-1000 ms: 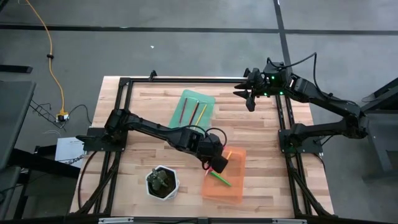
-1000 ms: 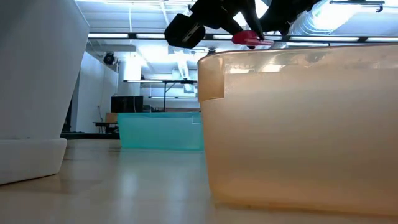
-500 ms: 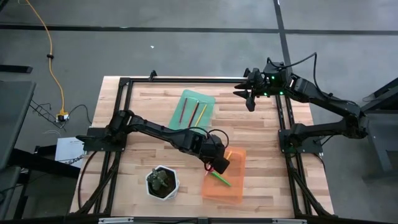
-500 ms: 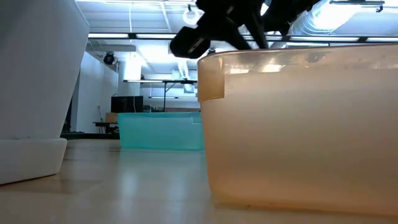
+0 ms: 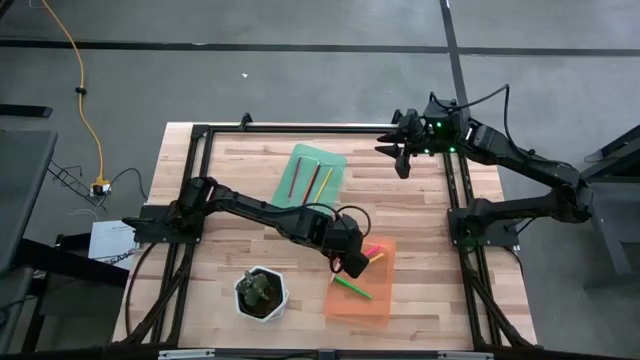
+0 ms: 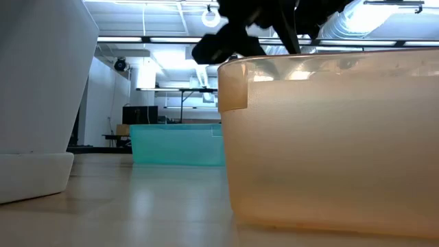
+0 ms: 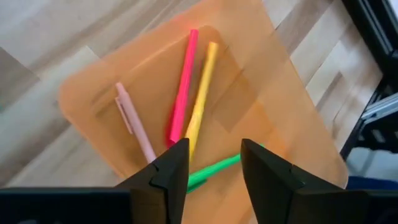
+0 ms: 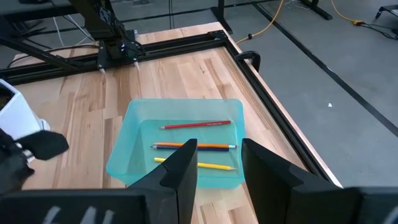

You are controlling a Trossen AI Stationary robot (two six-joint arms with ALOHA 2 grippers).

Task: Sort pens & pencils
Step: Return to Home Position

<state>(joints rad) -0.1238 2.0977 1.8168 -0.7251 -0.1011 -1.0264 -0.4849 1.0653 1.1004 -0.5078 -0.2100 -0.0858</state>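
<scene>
4 pens in the orange tray (image 7: 280, 81): bright pink pen (image 7: 181, 87) and yellow pen (image 7: 200, 93) side by side, drawing close together at 1 end; pale pink pen (image 7: 134, 121) apart from them, angled the other way; green pen (image 7: 214, 171) lying crosswise, partly hidden behind the fingers (image 7: 168, 180) in the left wrist view. Seen from above, only the green pen (image 5: 352, 288), the bright pink pen (image 5: 373, 251) and the yellow pen clearly told.

4 pencils in the green tray (image 8: 124, 155), roughly parallel: red pencil (image 8: 196, 124), orange pencil (image 8: 193, 146), dark blue pencil, yellow pencil (image 8: 199, 165). None outside the 2 trays on the worktop (image 5: 230, 170).

Left hand (image 5: 352, 262) over the orange tray's (image 5: 370, 305) corner nearest the green tray (image 5: 305, 152), fingers spread, holding nothing, clear of the pens below. Dark arm across the top of the low view, above the orange wall (image 6: 329, 137).

Right hand (image 5: 400, 158) off to the right of the green tray, near the worktop's far right corner, fingers parted and empty.

White plant pot (image 5: 261, 293) just left of the orange tray, apart from both hands.
</scene>
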